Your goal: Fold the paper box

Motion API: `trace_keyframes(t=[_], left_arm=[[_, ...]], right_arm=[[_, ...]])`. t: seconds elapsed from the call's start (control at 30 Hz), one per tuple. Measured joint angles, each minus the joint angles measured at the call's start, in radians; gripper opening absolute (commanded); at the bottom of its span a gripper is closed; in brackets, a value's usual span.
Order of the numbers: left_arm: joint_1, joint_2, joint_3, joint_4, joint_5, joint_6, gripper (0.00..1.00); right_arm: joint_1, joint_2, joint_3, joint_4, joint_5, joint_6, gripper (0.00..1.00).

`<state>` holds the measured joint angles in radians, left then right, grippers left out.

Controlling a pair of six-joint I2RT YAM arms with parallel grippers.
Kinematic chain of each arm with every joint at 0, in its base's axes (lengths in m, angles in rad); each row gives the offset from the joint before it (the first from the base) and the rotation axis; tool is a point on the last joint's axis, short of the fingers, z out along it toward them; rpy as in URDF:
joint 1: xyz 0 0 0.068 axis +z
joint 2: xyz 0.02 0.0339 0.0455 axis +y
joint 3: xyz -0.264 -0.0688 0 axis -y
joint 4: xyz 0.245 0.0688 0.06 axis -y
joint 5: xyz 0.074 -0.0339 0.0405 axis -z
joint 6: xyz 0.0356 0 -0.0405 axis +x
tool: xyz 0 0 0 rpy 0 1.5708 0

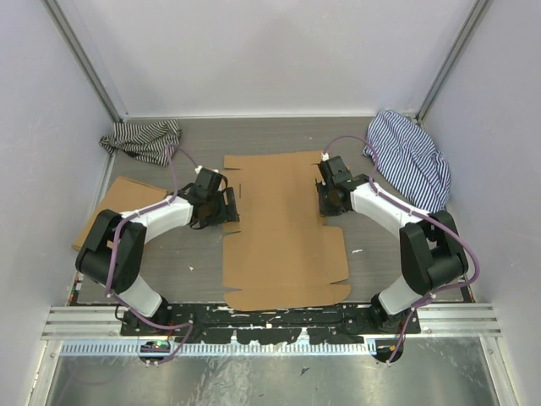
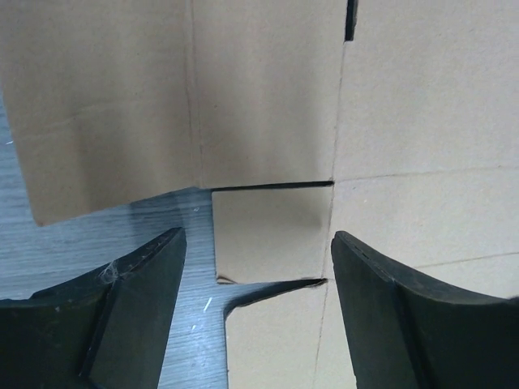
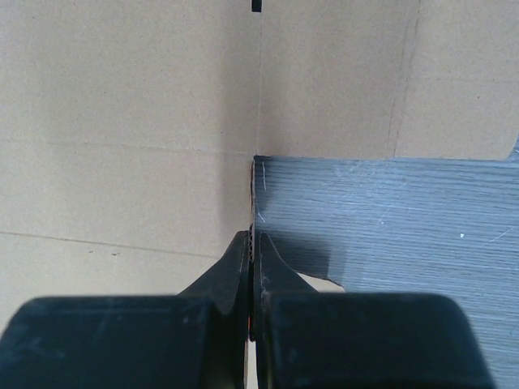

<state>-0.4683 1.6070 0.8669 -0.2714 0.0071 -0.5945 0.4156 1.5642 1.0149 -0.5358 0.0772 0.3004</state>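
Note:
The paper box [image 1: 279, 228] lies as a flat brown die-cut sheet in the middle of the table. My left gripper [image 1: 226, 207] hovers at the sheet's left edge. In the left wrist view it [image 2: 258, 239] stands open, with a small side tab [image 2: 272, 235] and a cut slit below the gap and nothing held. My right gripper [image 1: 325, 199] is at the sheet's right edge. In the right wrist view it [image 3: 253, 243] is shut on a thin edge of the paper box [image 3: 122, 121], whose corrugated edge shows between the fingers.
A second flat brown cardboard piece [image 1: 127, 199] lies at the left under the left arm. One striped cloth [image 1: 144, 139] is bunched at the back left, another [image 1: 410, 161] at the back right. White walls enclose the grey table [image 1: 194, 254].

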Motion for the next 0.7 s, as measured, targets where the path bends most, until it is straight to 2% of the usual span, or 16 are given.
trace_keyframes(t=[0.7], left_arm=[[0.001, -0.007, -0.012, 0.015, 0.042, -0.009, 0.77]], right_arm=[[0.000, -0.009, 0.061, -0.048, -0.018, 0.016, 0.01]])
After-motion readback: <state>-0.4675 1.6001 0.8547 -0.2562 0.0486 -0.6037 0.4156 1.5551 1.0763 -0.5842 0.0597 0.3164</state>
